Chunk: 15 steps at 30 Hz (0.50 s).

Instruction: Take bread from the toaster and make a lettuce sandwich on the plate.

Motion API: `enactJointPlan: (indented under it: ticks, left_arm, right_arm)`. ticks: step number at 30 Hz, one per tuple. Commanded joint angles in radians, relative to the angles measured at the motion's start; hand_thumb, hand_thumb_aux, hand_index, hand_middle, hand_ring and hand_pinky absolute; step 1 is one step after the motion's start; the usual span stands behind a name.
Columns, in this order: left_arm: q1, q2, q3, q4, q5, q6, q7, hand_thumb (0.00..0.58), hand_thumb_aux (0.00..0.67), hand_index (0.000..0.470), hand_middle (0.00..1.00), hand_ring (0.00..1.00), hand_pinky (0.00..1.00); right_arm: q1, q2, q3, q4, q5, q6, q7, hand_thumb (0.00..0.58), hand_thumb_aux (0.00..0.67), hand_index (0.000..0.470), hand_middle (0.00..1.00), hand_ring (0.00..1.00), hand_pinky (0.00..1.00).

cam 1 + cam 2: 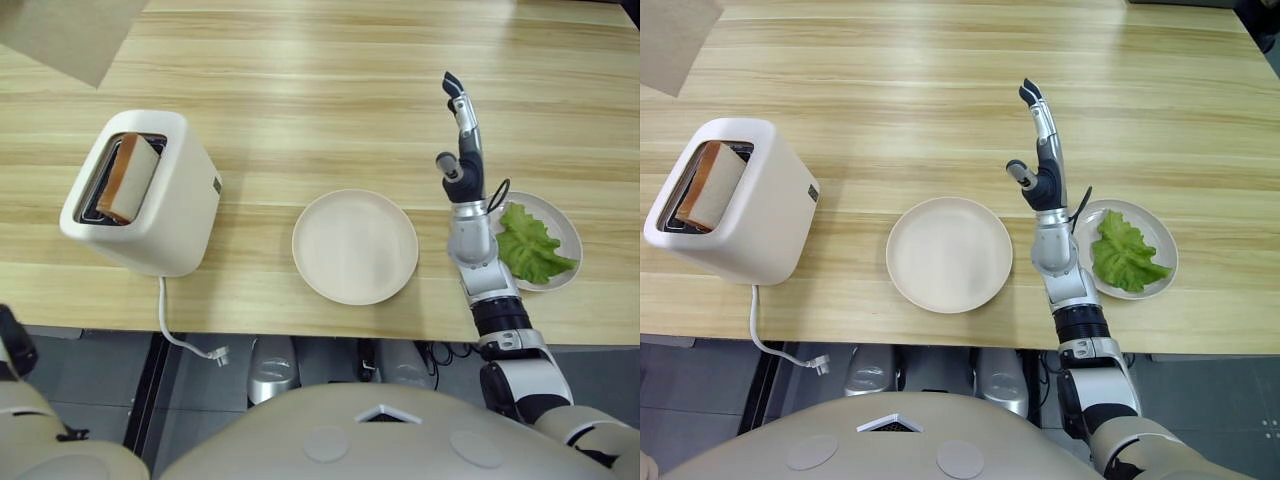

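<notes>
Left eye view: a bread slice (128, 178) stands in the slot of the white toaster (165, 215) at the desk's (300, 90) left. The round plate (355, 246) lies between the toaster and the right robot hand (465, 160), which is raised with its fingers stretched straight, holding nothing.

Right eye view: the lettuce leaf (1122, 252) lies on a small dish (1152, 225) just right of that hand's wrist.

Light wood-grain table (330, 80) carried three things in a row nr its front edge; empty round plate (355, 247) at ctr; white toaster (170, 215) at its 9 o'clock, well apart; small dish (560, 215) at 3 o'clock; toaster's cord (168, 325) hung over the edge twd 6.
</notes>
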Motion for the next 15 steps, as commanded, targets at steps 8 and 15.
enactJointPlan:
  ticks: [8,15]
  left_arm:
    - [0.074,-0.297,-0.287,-0.333,-0.173,0.173,-0.181,0.58,0.67,0.46,1.0,1.0,1.0]
    - [0.115,-0.438,-0.508,-0.239,-0.101,0.097,-0.243,0.58,0.67,0.46,1.0,1.0,1.0]
  right_arm:
    - [0.08,-0.338,-0.108,-0.142,-0.09,0.08,0.113,0.0,0.0,0.0,0.0,0.0,0.0]
    - [0.26,-0.593,-0.202,-0.144,-0.178,0.091,0.135,0.0,0.0,0.0,0.0,0.0,0.0]
